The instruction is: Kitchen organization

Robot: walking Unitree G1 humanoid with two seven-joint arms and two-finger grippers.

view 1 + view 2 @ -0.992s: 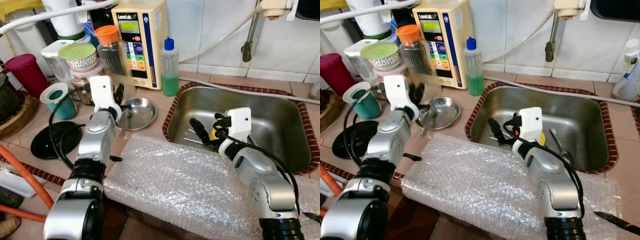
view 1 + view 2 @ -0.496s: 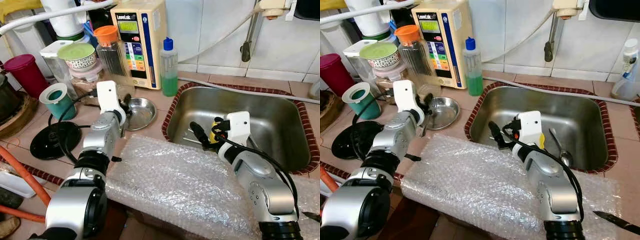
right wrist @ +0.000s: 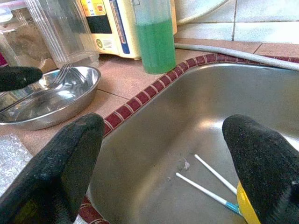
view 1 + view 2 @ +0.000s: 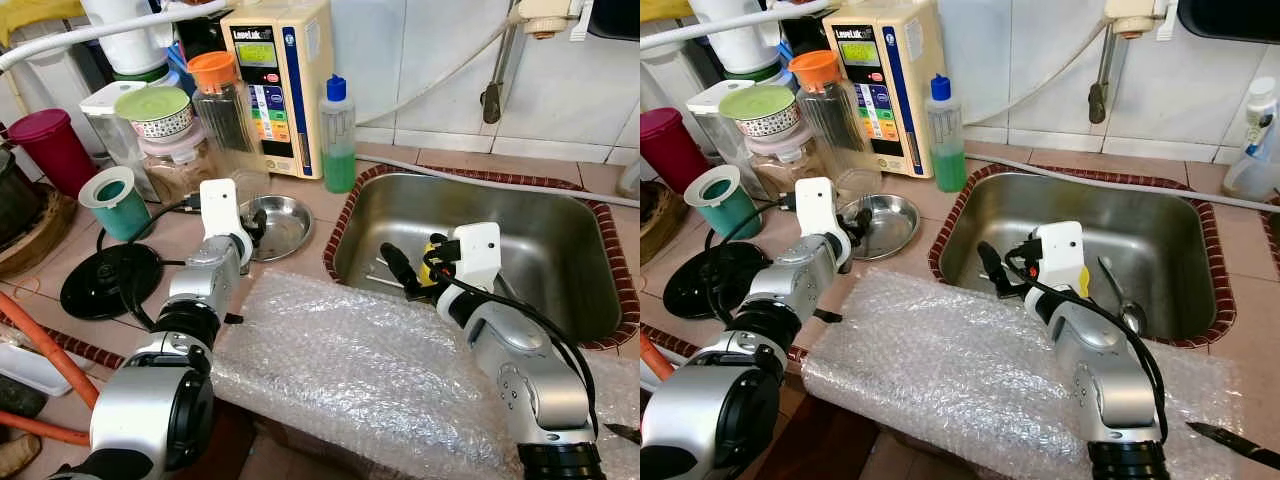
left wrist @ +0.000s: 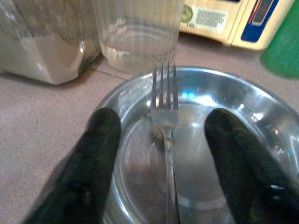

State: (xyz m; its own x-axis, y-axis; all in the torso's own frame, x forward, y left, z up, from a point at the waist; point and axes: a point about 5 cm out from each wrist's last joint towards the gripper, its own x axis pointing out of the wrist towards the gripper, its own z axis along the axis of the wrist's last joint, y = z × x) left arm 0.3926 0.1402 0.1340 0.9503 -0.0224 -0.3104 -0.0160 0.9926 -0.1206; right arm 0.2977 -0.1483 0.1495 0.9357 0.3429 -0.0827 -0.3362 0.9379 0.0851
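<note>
While both silver arms reach out over the tiled pinkish counter [image 4: 420, 160], the biggest thing here is the rectangular stainless steel sink [image 4: 560, 240] with its dark red mosaic rim, set into the counter on the robot's right. A crinkly sheet of clear bubble wrap [image 4: 360, 370] lies across the front edge, under both forearms.

Behind that, a cream-coloured box appliance with a blue stripe and a small green display [image 4: 280, 70] stands against the wall, with a clear squeeze bottle of green liquid with a blue cap [image 4: 339, 140] just beside it. A ribbed clear glass tumbler [image 5: 138, 32] sits next to the dish.

The right gripper [image 4: 410, 262] hangs above the sink near its left wall, fingers spread wide around nothing. Two thin white sticks [image 3: 205, 184] lie on the sink floor below it, and a metal spoon [image 4: 1118, 295] rests further right.

The left gripper [image 5: 163, 154] sits low over the shallow round steel dish [image 4: 885, 225] on the counter left of the sink. Its fingers are wide apart on either side of a silver metal fork [image 5: 164, 112] lying in the dish, tines pointing away from the wrist, not touching it.
</note>
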